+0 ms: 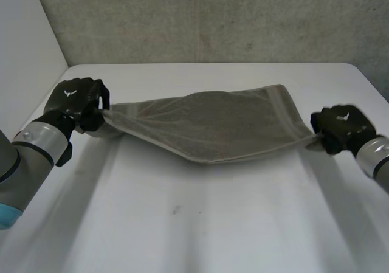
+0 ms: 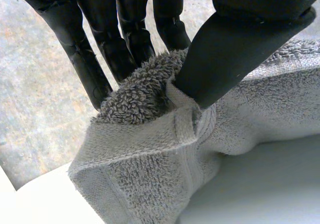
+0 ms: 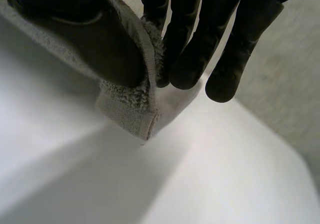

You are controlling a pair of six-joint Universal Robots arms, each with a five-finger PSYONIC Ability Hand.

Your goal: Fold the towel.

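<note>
A grey towel [image 1: 209,127] hangs stretched between my two hands above the white table [image 1: 200,224], folded over on itself and sagging in the middle. My left hand [image 1: 78,103] is shut on the towel's left end; in the left wrist view its thumb [image 2: 235,49] pinches the towel [image 2: 150,174] against the fingers [image 2: 125,39]. My right hand [image 1: 340,128] is shut on the right end. In the right wrist view its thumb [image 3: 80,39] and fingers [image 3: 192,59] pinch a towel corner [image 3: 132,112].
A grey wall [image 1: 213,17] stands behind the table's far edge. A white panel [image 1: 27,48] rises at the far left. The table stretches bare in front of the towel.
</note>
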